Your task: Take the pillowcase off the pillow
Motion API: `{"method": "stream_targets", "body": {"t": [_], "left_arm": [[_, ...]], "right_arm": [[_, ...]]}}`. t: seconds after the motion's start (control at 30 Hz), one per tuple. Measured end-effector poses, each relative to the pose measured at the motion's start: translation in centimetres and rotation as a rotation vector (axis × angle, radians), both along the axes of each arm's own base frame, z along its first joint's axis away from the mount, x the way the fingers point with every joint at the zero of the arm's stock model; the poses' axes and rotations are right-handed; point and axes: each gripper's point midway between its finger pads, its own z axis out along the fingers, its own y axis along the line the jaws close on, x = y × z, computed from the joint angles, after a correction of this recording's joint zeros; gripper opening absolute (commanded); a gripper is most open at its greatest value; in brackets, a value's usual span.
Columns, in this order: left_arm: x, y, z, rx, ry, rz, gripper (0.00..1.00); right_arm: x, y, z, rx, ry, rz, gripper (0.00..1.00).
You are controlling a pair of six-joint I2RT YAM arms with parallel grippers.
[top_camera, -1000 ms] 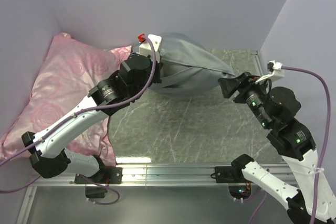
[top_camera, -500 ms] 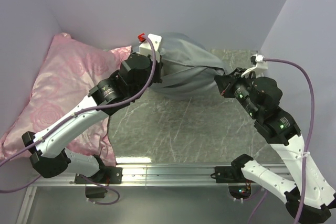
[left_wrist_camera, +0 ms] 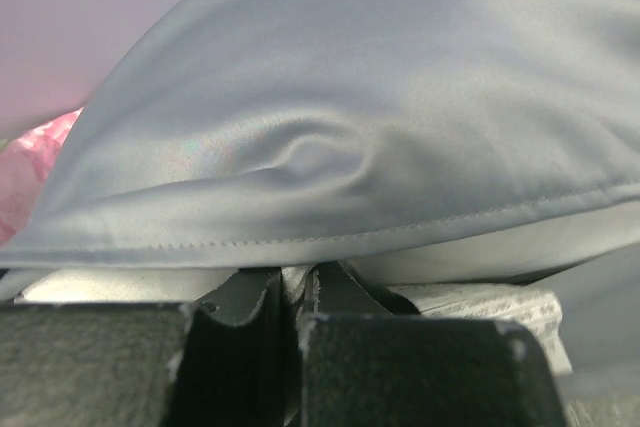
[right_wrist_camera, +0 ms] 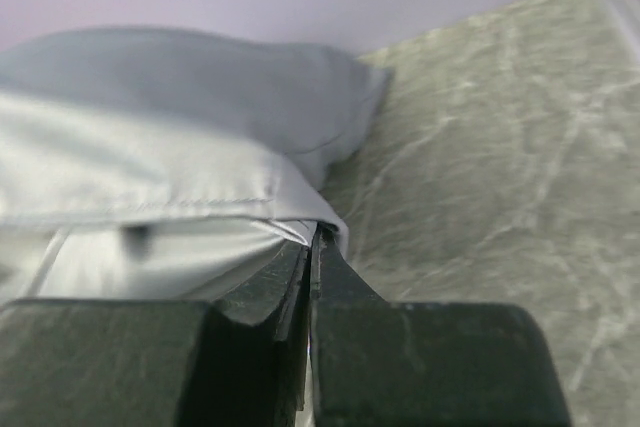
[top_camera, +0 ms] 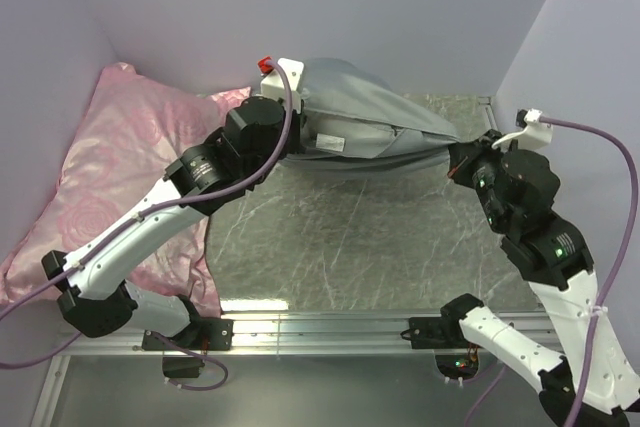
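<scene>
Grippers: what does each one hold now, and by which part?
The right gripper pinches the pillowcase at its hemmed open edge. The left gripper is shut on the pillowcase too, at its open edge.

The pillowcase (left_wrist_camera: 350,97) is off the pillow (left_wrist_camera: 500,247); its pale inside and label show under the hem. From above, the left arm (top_camera: 170,212) covers the tips of the left tool (left_wrist_camera: 298,285) and part of the pink pillow (top_camera: 110,157).

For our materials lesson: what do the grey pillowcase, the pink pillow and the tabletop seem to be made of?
Pillowcase: smooth cloth, seemingly satin or sateen; soft sheen, stitched hem. Pink pillow: glossy satin-like fabric; bright highlights over rose pattern. Tabletop: hard, marble-veined, reflective; stone or printed laminate, cannot tell.
</scene>
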Motion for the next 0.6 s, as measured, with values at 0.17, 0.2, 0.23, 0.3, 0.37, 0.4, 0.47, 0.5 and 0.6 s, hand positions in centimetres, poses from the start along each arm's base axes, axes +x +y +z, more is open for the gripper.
{"method": "stream_targets", "body": {"t": [0.17,0.2,0.23,0.3,0.37,0.4,0.47,0.5,0.6], "left_arm": [[-0.9,0.2,-0.1,-0.023,0.017,-0.029,0.0],[-1.1,0.3,-0.2,-0.025,0.019,-0.033,0.0],[-1.5,0.6,-0.2,-0.031,0.022,-0.04,0.0],[-2.2,0.9,-0.3,-0.044,0.031,-0.054,0.0],[-2.8,1.1,-0.3,-0.055,0.039,-0.073,0.0],[-3.0,1.1,-0.4,-0.061,0.042,-0.082,0.0],[-3.5,1.2,-0.9,-0.063,0.055,-0.097,0.0],[-3.7,1.2,-1.1,-0.064,0.061,-0.103,0.0],[-4.1,1.1,-1.6,-0.064,0.075,-0.122,0.0]], "right_arm": [[3.7,-1.9,-1.8,-0.032,0.083,-0.116,0.0],[4.3,-2.2,-2.2,-0.028,0.097,-0.126,0.0],[5.2,-2.3,-2.9,-0.023,0.116,-0.126,0.0],[6.8,-2.9,-4.9,-0.007,0.169,-0.133,0.0],[8.1,-3.0,-6.9,0.027,0.216,-0.11,0.0],[8.6,-2.8,-7.6,0.045,0.231,-0.092,0.0],[9.3,-2.2,-8.9,0.076,0.257,-0.053,0.0],[9.7,-1.8,-9.3,0.088,0.263,-0.035,0.0],[11.1,-0.2,-12.1,0.125,0.311,0.035,0.0]]}}
